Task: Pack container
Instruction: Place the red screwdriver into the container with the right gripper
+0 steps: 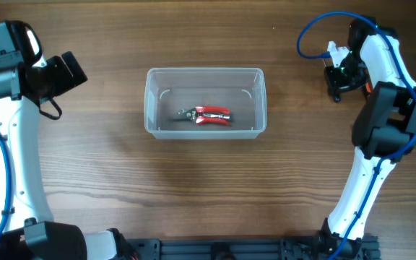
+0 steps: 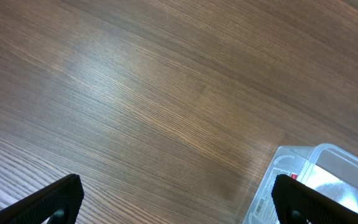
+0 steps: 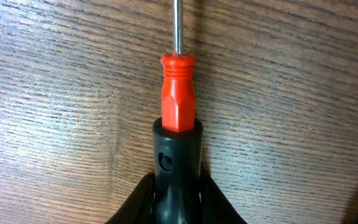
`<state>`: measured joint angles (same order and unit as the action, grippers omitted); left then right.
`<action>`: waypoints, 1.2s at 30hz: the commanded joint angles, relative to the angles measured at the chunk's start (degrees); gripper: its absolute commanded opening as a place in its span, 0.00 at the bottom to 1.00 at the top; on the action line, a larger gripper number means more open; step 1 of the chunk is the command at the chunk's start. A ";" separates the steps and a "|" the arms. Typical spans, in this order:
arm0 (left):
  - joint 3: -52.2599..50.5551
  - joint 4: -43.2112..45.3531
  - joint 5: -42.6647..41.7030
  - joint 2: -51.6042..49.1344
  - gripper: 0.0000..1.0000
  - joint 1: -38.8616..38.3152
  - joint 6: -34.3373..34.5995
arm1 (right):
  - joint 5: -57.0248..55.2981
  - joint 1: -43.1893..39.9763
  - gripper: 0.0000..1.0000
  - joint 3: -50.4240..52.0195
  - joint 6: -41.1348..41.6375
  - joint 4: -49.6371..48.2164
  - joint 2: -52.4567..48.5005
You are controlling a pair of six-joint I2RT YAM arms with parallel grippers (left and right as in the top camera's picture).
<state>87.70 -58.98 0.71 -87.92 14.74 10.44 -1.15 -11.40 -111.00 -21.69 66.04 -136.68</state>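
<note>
The clear plastic container (image 1: 205, 102) sits at the table's centre, and red-handled pliers (image 1: 209, 114) lie inside it. Its corner also shows in the left wrist view (image 2: 319, 180). My left gripper (image 2: 178, 200) is open and empty, over bare wood left of the container. My right gripper (image 3: 177, 199) is shut on a screwdriver (image 3: 178, 106) with a black-and-red handle; its metal shaft points away over the wood. In the overhead view the right gripper (image 1: 336, 81) is at the far right, well away from the container.
The wooden table (image 1: 193, 188) surrounds the container. A blue cable (image 1: 310, 32) loops off the right arm near the table's back right.
</note>
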 commanded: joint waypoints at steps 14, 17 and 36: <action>0.11 -0.02 -0.90 -0.17 1.00 0.11 0.72 | 2.49 6.75 0.06 -1.81 2.32 -0.28 11.67; 0.11 -0.02 -0.90 -0.17 1.00 0.11 0.72 | 2.43 11.02 0.13 -1.84 0.11 -1.64 19.06; 0.11 -0.02 -0.90 -0.17 1.00 0.11 0.72 | 13.70 46.25 0.18 12.96 -30.12 -5.14 18.25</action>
<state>87.70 -58.98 0.51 -87.92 14.74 10.41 11.16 35.27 -101.27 -50.72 62.30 -114.89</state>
